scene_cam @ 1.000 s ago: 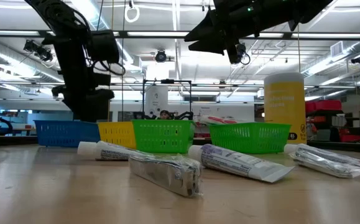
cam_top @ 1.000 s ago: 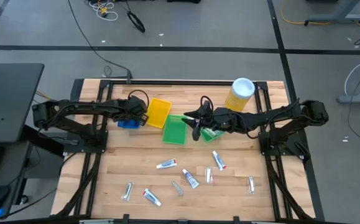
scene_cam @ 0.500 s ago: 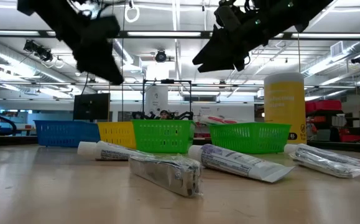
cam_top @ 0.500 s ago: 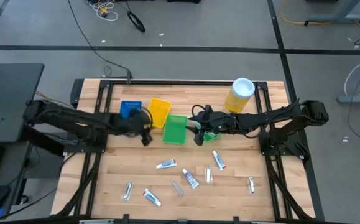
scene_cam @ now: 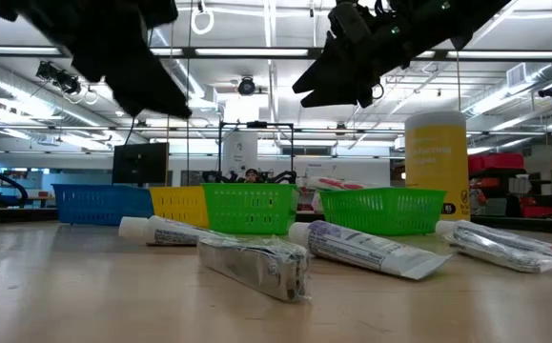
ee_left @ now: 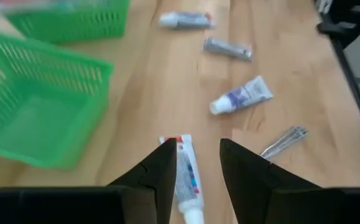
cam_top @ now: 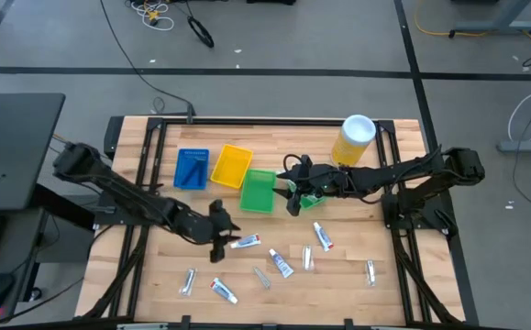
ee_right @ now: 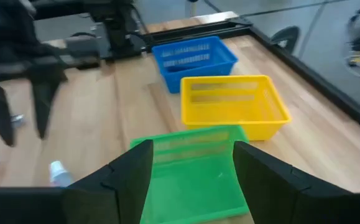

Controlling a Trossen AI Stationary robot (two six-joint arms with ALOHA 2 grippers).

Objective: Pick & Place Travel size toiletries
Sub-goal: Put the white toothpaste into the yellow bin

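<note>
Bright, even overhead lighting; both wrist views are motion-blurred.

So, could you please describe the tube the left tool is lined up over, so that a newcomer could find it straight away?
Start at the green bin in the middle of the wooden table and look toward the near edge. The first white tube there lies just beside the left tool. Unlike the silvery tubes nearby, it is white with red and blue marks and sits between that tool's open fingers.
</note>
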